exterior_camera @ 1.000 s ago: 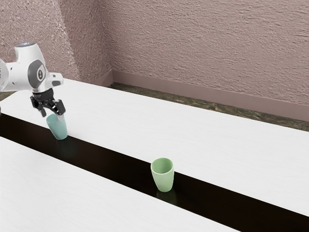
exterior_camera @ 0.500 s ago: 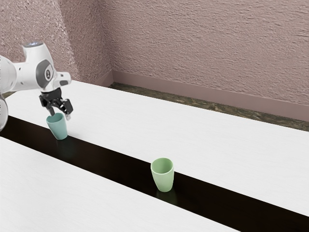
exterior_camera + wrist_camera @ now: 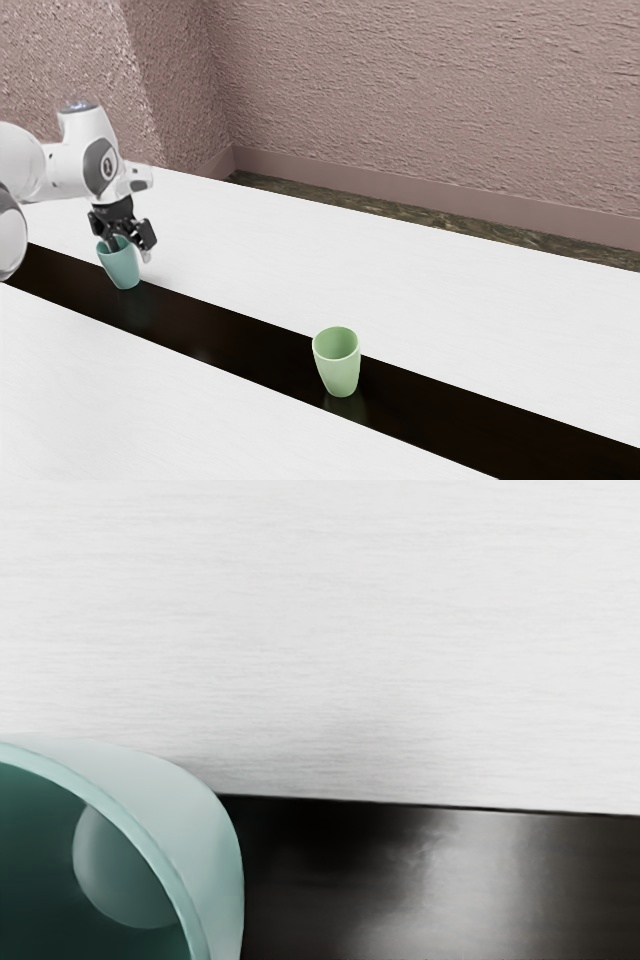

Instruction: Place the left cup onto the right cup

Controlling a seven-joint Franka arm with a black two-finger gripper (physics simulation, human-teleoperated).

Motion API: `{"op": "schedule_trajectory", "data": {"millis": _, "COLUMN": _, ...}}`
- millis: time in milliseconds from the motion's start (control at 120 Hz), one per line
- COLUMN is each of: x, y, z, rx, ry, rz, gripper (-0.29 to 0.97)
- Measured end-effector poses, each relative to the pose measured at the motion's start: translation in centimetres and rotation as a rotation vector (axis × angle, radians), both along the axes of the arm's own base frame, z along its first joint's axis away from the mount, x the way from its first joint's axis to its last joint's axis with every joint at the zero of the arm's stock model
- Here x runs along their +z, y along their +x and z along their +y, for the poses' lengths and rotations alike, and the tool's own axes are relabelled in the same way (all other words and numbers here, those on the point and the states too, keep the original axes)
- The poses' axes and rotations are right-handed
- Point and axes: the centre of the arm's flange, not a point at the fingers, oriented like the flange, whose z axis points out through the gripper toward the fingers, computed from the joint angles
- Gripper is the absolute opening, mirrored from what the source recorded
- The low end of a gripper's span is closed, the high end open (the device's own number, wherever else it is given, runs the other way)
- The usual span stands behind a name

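Nearest to us, the white bench (image 3: 150, 400) fills the lower left of the frame, and a glossy black strip (image 3: 230, 340) cuts across it from the left edge down to the lower right. The light green cup (image 3: 336, 361) stands upright on that strip at lower centre, all by itself, mouth open to the top. Further back along the strip, at mid-left, stands the teal cup (image 3: 120, 265), upright on the black surface and well apart from the green one. The black hand (image 3: 124, 238) is right down at the teal cup's rim, hanging from the white arm (image 3: 70, 165) that comes in from the left edge. Whether the hand is clenched on the cup or released I cannot tell from here. From the wrist camera, the teal cup's rim (image 3: 150, 810) curves just under the hand, with the strip beside it and white bench beyond. Behind the bench runs a dark floor band (image 3: 450, 220), then a rough pinkish wall (image 3: 420, 90).
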Motion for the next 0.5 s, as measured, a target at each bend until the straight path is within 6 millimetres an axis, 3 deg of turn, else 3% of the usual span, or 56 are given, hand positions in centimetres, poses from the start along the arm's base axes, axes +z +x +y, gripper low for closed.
{"op": "schedule_trajectory", "data": {"millis": 500, "x": -1.6, "y": 0.0, "z": 0.5, "rx": 0.004, "ry": 0.010, "rz": -0.004, "gripper": 0.65}}
